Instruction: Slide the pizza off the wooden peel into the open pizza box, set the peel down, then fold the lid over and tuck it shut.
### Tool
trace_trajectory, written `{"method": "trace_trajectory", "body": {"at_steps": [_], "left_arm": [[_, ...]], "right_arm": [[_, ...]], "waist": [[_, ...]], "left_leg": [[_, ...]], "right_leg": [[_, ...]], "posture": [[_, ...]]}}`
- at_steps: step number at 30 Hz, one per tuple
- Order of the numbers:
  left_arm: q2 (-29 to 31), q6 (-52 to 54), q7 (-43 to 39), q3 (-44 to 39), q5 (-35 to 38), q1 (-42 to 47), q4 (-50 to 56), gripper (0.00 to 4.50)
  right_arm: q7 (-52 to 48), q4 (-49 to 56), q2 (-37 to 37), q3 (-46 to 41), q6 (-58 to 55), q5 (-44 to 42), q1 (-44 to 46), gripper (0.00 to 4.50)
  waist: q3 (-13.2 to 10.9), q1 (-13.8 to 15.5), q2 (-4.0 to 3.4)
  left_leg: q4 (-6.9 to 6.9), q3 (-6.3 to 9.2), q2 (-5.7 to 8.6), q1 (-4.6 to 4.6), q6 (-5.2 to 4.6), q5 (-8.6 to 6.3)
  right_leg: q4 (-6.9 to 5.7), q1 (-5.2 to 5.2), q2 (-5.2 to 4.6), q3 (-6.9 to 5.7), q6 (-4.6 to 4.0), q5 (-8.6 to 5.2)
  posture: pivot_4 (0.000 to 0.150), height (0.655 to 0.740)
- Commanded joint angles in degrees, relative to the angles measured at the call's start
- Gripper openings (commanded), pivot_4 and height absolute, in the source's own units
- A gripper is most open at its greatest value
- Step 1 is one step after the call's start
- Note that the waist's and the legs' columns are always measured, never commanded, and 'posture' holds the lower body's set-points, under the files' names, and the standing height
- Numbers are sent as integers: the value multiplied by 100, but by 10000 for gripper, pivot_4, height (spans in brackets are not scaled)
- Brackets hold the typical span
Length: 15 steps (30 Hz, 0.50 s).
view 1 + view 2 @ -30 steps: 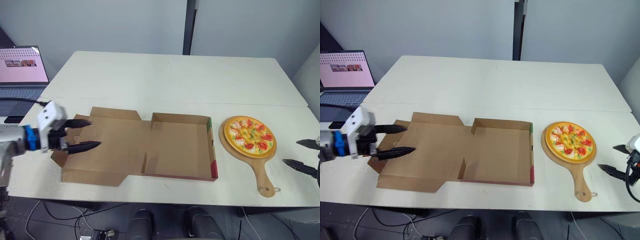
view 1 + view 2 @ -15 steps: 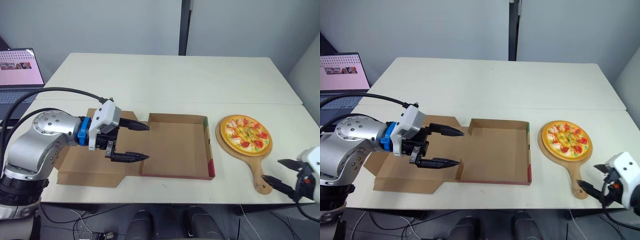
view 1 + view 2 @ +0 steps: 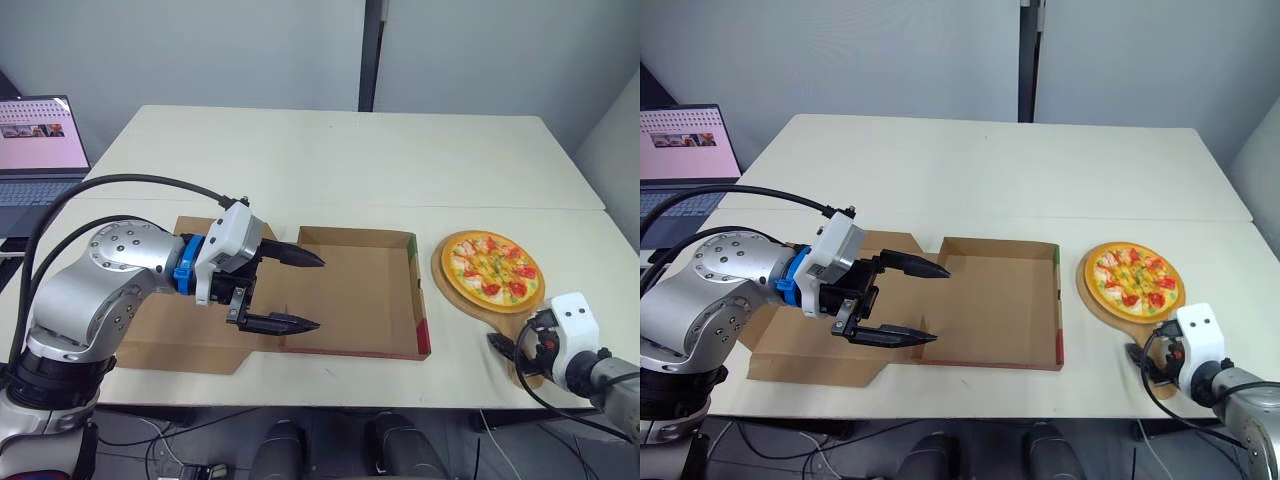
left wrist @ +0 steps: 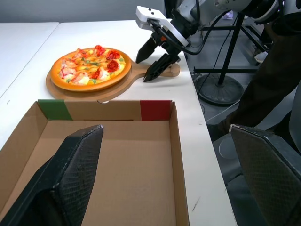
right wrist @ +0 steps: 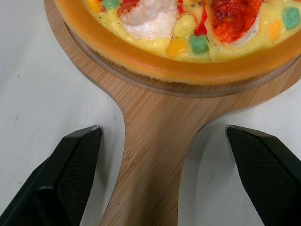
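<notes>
Right hand (image 5: 162,134), fingers apart astride the peel handle (image 5: 150,183), could clamp off-centre, letting the heavy pizza (image 3: 497,271) twist it loose on lifting.

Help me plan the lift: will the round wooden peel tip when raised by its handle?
Probably front-heavy: the topped pizza sits on the round wooden peel's disc, away from the handle the right gripper's open jaws straddle. Likely stiff: visibly solid wood.
</notes>
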State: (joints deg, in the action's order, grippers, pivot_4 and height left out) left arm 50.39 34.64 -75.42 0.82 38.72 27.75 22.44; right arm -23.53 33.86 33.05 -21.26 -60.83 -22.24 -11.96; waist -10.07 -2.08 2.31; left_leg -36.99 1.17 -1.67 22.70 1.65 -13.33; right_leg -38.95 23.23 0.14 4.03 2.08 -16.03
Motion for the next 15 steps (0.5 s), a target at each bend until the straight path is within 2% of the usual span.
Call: {"method": "trace_trajectory", "body": {"at_steps": [1,8,9,15], "left_arm": [[3,-85,81,-65,-15,31,101,45000],[4,-101,173,-65,-26,-29,140,45000],[-4,-109,185,-66,-37,-24,127,45000],[-11,-122,336,-166,-80,-21,22,45000]], "right_arm": [[279,-53,-208,163,-207,59,-9,39516],[598,-165,-695,-75,-283,-24,252,16817],[599,-186,-741,-118,-255,-45,286,15673],[574,-242,-741,-237,249,97,434,15657]], "waist": [[10,-14,17],[28,-39,42],[28,-48,42],[27,-67,41]], "left_leg": [[0,2,-2,-1,0,0],[0,1,-5,-5,0,0],[-1,-1,-5,-6,0,0],[-1,-4,-4,-6,0,0]], "right_leg": [[0,-1,3,0,0,0],[0,-4,3,2,-2,1],[0,-5,3,4,-2,1],[1,-5,3,7,-3,3]], "posture": [[1500,7306],[1500,7306],[1500,7306],[1500,7306]]}}
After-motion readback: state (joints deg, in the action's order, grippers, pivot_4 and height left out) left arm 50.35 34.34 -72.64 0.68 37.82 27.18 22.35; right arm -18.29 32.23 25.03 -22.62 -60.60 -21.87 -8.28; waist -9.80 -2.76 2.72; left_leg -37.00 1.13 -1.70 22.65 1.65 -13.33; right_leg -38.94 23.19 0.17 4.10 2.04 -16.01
